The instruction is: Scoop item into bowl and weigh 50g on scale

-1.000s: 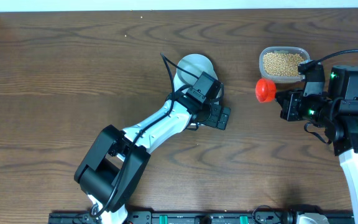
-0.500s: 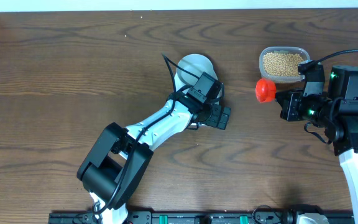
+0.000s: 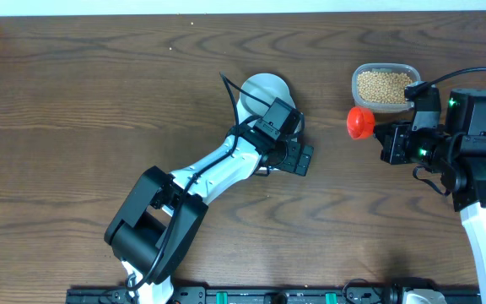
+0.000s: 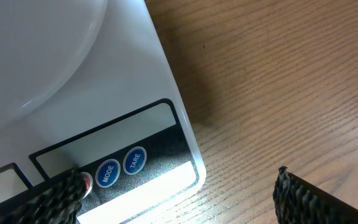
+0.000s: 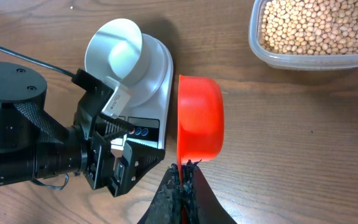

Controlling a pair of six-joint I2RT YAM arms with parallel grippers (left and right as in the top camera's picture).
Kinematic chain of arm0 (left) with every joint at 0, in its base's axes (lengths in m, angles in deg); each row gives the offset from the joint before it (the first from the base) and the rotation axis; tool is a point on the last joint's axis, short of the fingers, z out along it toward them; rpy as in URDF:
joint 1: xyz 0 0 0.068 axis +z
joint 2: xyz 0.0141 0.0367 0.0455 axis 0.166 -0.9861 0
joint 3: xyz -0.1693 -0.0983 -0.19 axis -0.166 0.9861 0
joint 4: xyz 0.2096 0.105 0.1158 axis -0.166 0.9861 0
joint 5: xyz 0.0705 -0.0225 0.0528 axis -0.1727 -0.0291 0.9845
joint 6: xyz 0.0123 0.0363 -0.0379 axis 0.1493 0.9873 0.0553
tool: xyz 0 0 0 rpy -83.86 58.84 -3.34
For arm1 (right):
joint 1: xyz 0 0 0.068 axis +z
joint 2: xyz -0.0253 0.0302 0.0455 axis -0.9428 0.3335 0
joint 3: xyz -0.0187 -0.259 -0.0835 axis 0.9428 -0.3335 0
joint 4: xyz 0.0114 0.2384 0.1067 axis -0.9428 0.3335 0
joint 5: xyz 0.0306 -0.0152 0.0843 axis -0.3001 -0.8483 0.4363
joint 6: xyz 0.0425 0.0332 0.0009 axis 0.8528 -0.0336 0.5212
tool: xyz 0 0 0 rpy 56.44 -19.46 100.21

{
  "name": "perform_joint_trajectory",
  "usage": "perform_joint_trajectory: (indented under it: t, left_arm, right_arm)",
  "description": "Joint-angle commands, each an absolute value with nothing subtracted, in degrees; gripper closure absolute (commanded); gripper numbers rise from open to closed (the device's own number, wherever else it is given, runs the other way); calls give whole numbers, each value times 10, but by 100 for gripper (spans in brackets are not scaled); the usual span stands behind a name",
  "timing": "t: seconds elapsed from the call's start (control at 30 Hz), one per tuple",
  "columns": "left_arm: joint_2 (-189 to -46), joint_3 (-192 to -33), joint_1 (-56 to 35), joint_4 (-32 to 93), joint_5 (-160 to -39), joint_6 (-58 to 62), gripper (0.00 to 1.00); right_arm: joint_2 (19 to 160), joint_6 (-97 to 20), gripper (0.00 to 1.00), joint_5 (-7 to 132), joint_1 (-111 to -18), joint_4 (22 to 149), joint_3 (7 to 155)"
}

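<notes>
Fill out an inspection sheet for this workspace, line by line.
Surface: brown wood-grain table, no spills seen.
Job's things: empty bowl sits on scale; display shows no digits; beans in clear container; red scoop, no beans seen in it.
Clutter: nothing seen.
Claws: left claw open over the scale's buttons; right claw shut on the scoop's handle.
Cables: black cable beside bowl; second cable at right arm.
Surroundings: black rail along near edge.
</notes>
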State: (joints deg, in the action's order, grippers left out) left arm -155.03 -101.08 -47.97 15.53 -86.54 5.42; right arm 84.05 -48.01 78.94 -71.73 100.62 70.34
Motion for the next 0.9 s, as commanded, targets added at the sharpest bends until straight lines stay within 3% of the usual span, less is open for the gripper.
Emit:
perform_joint_trajectory:
  t: [0.0, 0.87]
  left_arm:
    - [-1570, -1006, -482, 157, -876, 64, 1]
    - [-1561, -1006, -482, 166, -876, 64, 2]
  right_arm:
    - [833, -475, 99, 787, -721, 1007, 718]
    - [833, -482, 99, 785, -721, 1004, 718]
